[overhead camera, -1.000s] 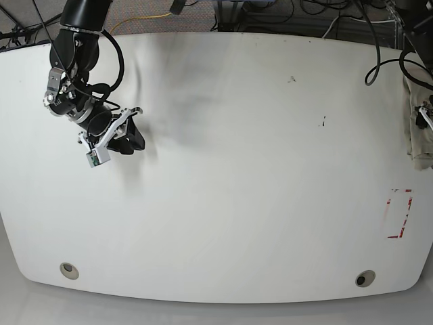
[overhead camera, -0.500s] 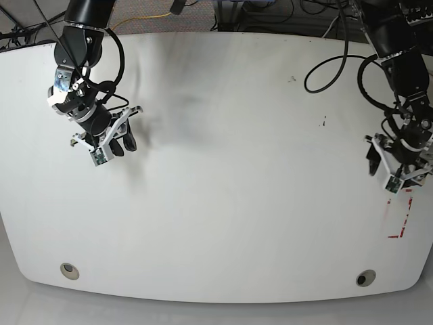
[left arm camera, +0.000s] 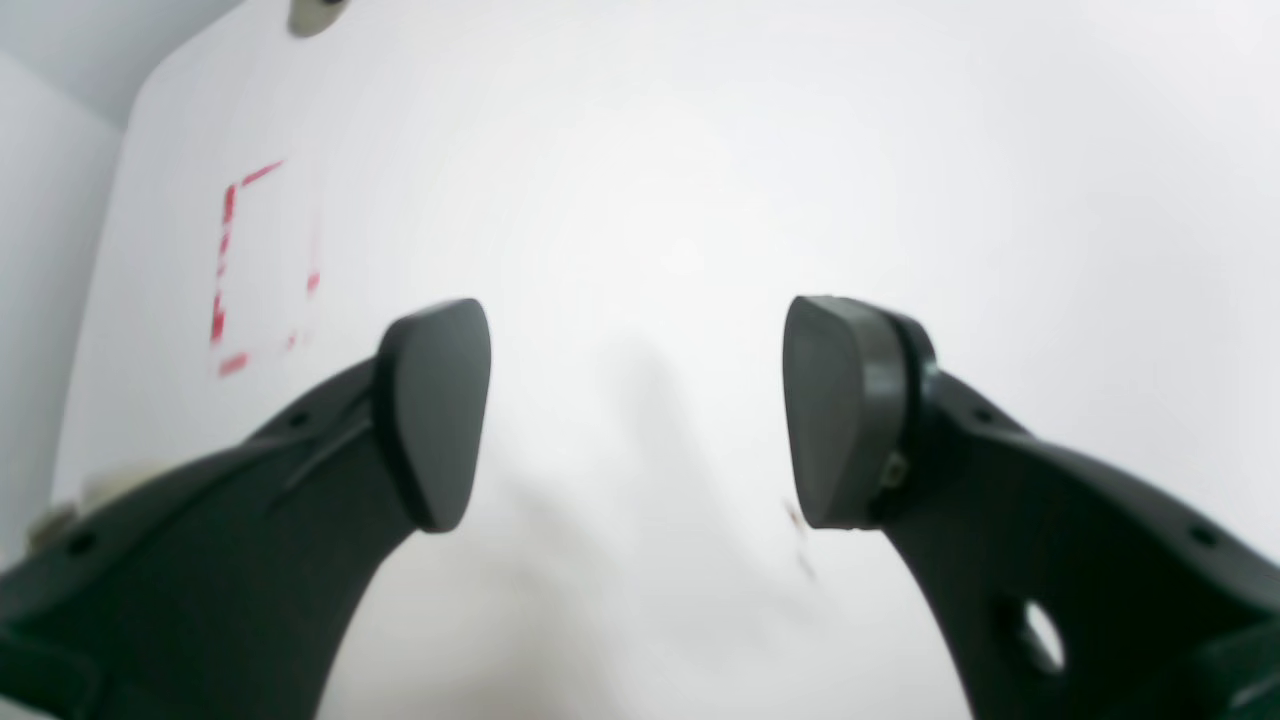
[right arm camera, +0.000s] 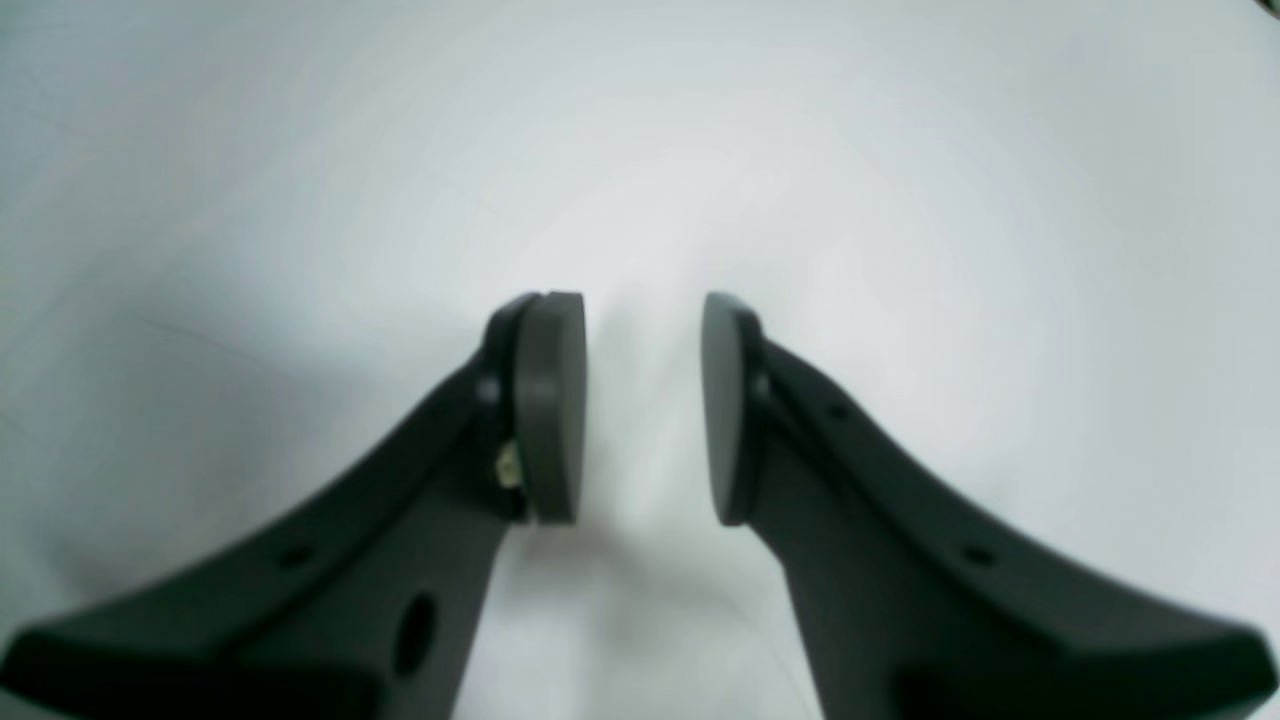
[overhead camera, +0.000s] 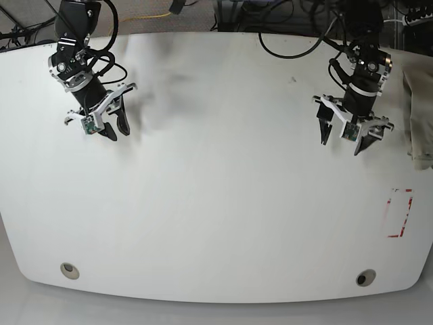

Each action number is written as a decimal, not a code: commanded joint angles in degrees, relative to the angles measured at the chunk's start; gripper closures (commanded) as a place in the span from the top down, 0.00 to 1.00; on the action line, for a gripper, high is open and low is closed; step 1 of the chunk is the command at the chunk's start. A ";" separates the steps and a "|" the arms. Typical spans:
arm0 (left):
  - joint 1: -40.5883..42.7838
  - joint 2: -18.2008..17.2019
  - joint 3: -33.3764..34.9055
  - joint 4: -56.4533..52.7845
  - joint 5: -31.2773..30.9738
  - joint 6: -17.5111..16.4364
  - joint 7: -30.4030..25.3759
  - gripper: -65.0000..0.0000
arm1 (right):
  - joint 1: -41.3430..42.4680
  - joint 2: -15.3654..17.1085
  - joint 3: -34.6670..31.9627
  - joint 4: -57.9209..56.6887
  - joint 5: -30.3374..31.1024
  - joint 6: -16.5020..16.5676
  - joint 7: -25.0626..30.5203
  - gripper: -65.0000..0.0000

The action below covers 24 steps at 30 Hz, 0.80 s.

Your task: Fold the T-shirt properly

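White and broad, the surface point(overhead camera: 223, 169) filled the base view, bare but for a red dashed rectangle point(overhead camera: 399, 213) marked near its right edge, which serves here as the landmark. Half a second before, the left arm had hung just above that rectangle; it had since swung up and inward, so that the left gripper point(overhead camera: 350, 139) hung well up and to the left of the rectangle, over bare white. Its jaws stood wide apart, and the left wrist view showed the two dark pads point(left arm camera: 436, 410) with only the surface point(left arm camera: 700, 150) between them and the rectangle point(left arm camera: 262, 262) off to one side. The right arm, far across the surface from the rectangle, had risen a little toward the far edge and turned since the earlier frames. The right gripper point(overhead camera: 111, 123) stayed narrowly parted, unchanged in its opening, and its wrist view showed a slim gap between the pads point(right arm camera: 552, 405) with nothing in it but the surface point(right arm camera: 640, 150) beyond. The T-shirt point(overhead camera: 418, 115), a beige bunch, lay at the surface's right edge, above the rectangle and partly cut off by the frame. One second before it had shown there, with the left gripper right at it, and half a second before the arm had covered that spot. Neither gripper touched it.
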 commanded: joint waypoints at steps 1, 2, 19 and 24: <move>3.32 1.33 -0.31 2.64 -0.11 0.46 -3.60 0.64 | -2.35 0.57 0.12 1.14 0.78 0.28 3.66 0.28; 5.26 1.77 -0.31 3.52 -0.11 0.46 -4.30 0.64 | -3.49 0.57 0.12 1.14 0.86 0.28 4.37 0.28; 33.74 10.03 -0.22 9.14 -0.64 0.46 -9.66 0.57 | -26.26 -4.26 3.90 6.15 1.04 0.28 11.13 0.28; 38.31 8.01 -0.31 8.88 -7.50 0.46 -9.49 0.54 | -31.19 -6.90 4.17 6.59 1.04 0.28 11.22 0.28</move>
